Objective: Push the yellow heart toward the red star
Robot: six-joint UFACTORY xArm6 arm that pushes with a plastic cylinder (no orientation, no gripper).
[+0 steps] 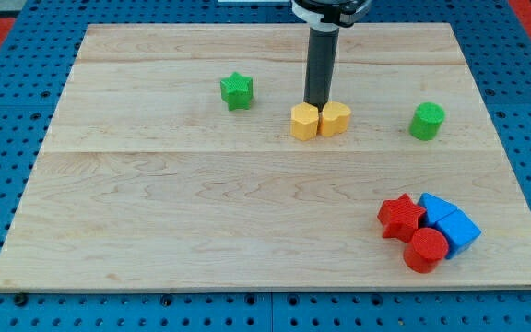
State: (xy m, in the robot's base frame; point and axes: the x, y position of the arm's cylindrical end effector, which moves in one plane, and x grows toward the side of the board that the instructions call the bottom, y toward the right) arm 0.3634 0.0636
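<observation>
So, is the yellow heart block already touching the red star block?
No, the yellow heart block sits mid-board beside the yellow hexagon block, under my tip, far from the red star block at the view's lower right.

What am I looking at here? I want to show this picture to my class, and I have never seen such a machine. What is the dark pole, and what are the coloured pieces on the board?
There is one picture, from a single camera looking down at a wooden board. The dark pole is the end of a robot arm. It has no hand and holds nothing: it only pushes small blocks with my tip. The tip stands just above the view's top side of two touching blocks, a yellow hexagon-like block and the yellow heart. A green star lies to the view's left, a green cylinder to the right. At bottom right cluster the red star, a red cylinder and two blue blocks.
</observation>
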